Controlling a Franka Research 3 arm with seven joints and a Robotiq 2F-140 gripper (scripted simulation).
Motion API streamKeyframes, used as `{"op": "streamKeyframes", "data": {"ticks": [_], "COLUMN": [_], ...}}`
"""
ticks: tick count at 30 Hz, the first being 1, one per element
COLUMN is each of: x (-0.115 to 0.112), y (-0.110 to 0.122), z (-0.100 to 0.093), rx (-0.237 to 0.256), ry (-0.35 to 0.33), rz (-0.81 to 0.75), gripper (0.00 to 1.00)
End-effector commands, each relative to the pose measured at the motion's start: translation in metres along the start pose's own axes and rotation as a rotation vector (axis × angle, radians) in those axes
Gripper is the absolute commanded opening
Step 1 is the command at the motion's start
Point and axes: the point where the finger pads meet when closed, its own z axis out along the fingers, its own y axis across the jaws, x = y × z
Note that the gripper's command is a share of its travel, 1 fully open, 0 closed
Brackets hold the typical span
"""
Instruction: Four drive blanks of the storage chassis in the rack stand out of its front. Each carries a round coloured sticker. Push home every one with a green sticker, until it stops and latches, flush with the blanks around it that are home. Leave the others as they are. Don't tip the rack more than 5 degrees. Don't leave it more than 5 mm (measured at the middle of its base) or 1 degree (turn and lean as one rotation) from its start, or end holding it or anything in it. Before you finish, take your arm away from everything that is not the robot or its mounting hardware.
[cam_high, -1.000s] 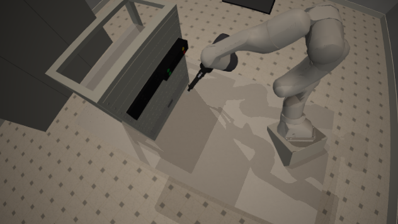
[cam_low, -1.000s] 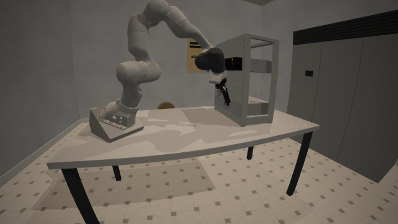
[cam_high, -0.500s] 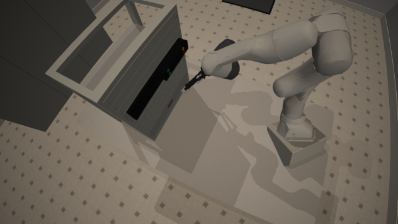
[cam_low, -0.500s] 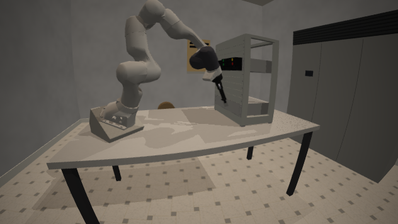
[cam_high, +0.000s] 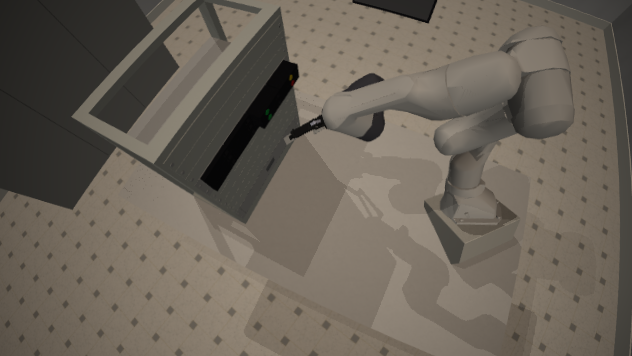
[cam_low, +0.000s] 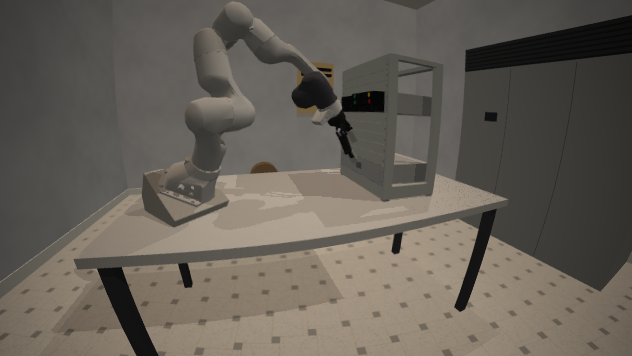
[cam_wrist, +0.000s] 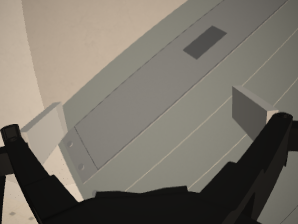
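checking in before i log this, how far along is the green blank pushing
Nothing looks done yet: in the exterior view the two green stickers sit on the black chassis beside the yellow and red ones, and whether any blank is home cannot be told. In hand: the open, empty claw is low at the rack front, well below the chassis. Left: raise it and push both green blanks home, sparing the others.
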Motion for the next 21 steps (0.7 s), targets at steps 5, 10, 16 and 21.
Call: {"op": "streamKeyframes", "data": {"ticks": [5,10,16,21], "x": [-0.008,-0.011,-0.012,-0.014], "y": [0.005,0.014,0.023,0.032], "z": [-0.016,-0.034,-0.054,-0.075], "rx": [0.006,-0.021,-0.063,-0.116], "ry": [-0.112,-0.204,-0.289,-0.366], "rz": [0.151,0.243,0.328,0.406], "gripper": [1.00,1.00,1.00,1.00]}}
